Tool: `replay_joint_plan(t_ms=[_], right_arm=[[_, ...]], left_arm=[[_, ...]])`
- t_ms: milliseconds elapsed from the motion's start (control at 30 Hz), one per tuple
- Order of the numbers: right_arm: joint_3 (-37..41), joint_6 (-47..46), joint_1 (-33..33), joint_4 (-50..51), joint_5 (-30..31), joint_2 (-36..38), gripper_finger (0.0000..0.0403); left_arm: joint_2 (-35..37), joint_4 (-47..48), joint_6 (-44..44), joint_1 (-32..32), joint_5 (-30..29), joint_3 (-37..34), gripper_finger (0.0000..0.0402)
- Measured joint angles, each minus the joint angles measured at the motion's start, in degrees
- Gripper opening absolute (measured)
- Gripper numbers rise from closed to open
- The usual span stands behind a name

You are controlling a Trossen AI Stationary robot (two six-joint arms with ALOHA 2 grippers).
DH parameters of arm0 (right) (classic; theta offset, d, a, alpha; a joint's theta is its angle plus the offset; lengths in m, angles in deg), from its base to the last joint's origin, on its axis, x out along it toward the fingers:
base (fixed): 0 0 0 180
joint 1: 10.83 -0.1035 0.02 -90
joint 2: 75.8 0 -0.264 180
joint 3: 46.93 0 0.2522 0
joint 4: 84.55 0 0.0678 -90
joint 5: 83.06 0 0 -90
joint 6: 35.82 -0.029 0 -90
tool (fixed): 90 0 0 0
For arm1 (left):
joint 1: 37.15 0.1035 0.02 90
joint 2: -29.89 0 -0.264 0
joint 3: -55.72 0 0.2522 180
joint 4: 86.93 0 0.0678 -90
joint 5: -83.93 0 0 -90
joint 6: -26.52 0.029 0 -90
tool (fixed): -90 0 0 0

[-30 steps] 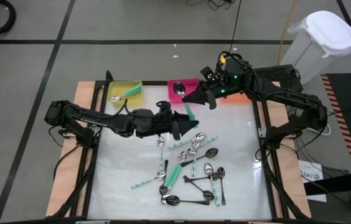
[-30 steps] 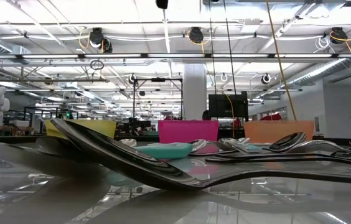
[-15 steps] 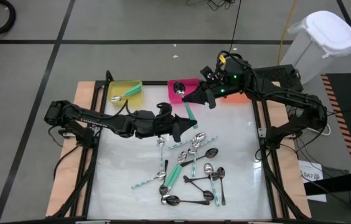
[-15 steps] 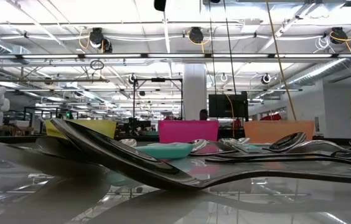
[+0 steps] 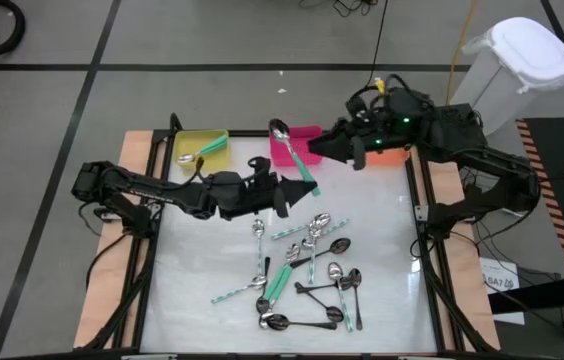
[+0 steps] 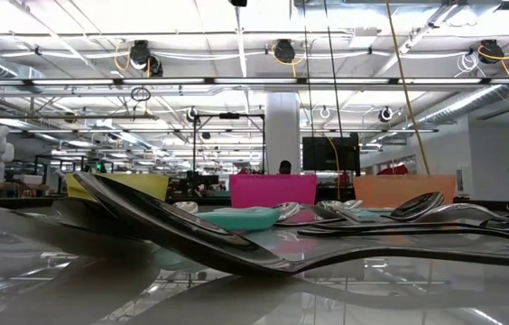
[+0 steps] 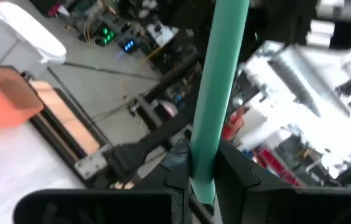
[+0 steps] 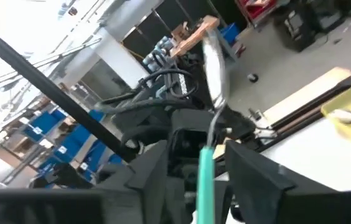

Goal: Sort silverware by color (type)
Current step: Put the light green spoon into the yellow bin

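Note:
A teal-handled spoon [image 5: 296, 160] with a silver bowl [image 5: 279, 128] slants up above the table's far middle, its bowl by the pink bin [image 5: 307, 135]. My left gripper [image 5: 302, 192] reaches in from the table's left and is shut on the spoon. My right gripper [image 5: 322, 152] stands open just to the spoon's right, in front of the orange bin [image 5: 394, 156]. In the right wrist view the teal handle [image 8: 205, 177] shows between its spread fingers [image 8: 154, 165], apart from both. Several more spoons [image 5: 307, 270] lie on the table's middle. My left gripper pinches the teal handle close to its free end [image 7: 202, 171] between its two fingers [image 7: 236, 177], which lie across it. The fingers come about level from the table's left. The spoon is lifted clear of the table and slants up, bowl end highest.
The yellow bin [image 5: 202, 146] at the far left holds a teal-handled spoon. Pink and orange bins stand along the far edge. The spoon pile fills the near middle of the white mat [image 5: 192, 260]. A white lidded bin [image 5: 517, 60] stands off the table's far right.
My right gripper has let go of the teal spoon and drawn back toward the table's right edge. The spoon stays with my left gripper; its bowl end has swung up and toward the far edge, while the handle's end has moved only a little.

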Motion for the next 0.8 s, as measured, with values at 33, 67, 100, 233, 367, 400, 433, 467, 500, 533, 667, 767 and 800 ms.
replay_joint_plan(t_ms=[33,67,100,233,367,400,433,467,500,533,667,767,800], right_arm=[[0.0,0.7,0.0,1.1,0.4,0.8,0.0176],[0.0,1.6,-0.1,2.1,1.3,1.6,0.0186],[0.0,2.6,-0.4,3.4,2.5,2.4,0.0193],[0.0,9.9,-3.5,9.0,11.7,4.9,0.0206],[0.0,14.5,-7.3,12.9,20.1,5.4,0.0200],[0.0,14.6,-7.9,13.6,20.4,5.4,0.0197],[0.0,14.5,-8.2,14.1,20.4,5.3,0.0193],[0.0,14.0,-8.4,14.5,20.5,5.0,0.0190],[0.0,13.6,-8.5,14.9,20.5,4.7,0.0187],[0.0,13.2,-8.7,15.4,20.5,4.5,0.0183],[0.0,15.2,-9.4,15.3,22.4,3.1,0.0171],[0.0,22.2,-10.8,15.1,26.9,2.3,0.0167],[0.0,25.1,-11.3,15.1,28.6,2.1,0.0167]], left_arm=[[0.0,-0.8,-0.1,0.2,-0.4,0.0,0.0043],[0.0,-1.3,-0.5,0.4,-1.2,0.0,0.0043],[0.0,-1.5,-0.9,0.6,-2.3,0.0,0.0043],[0.0,-2.2,-3.5,1.3,-7.6,0.0,0.0043],[0.0,-2.6,-7.2,2.2,-12.4,0.0,0.0043],[0.0,-2.7,-7.7,2.5,-12.8,0.0,0.0043],[0.0,-3.1,-8.0,2.8,-12.9,0.0,0.0043],[0.0,-3.5,-8.3,3.1,-12.9,0.0,0.0043],[0.0,-3.8,-8.7,3.3,-12.9,0.0,0.0043],[0.0,-3.8,-9.4,3.6,-12.9,0.0,0.0043],[0.0,-3.6,-16.4,3.9,-14.1,0.0,0.0043],[0.0,-3.5,-23.1,3.9,-16.6,0.0,0.0043],[0.0,-3.4,-24.5,3.9,-17.0,0.0,0.0043]])
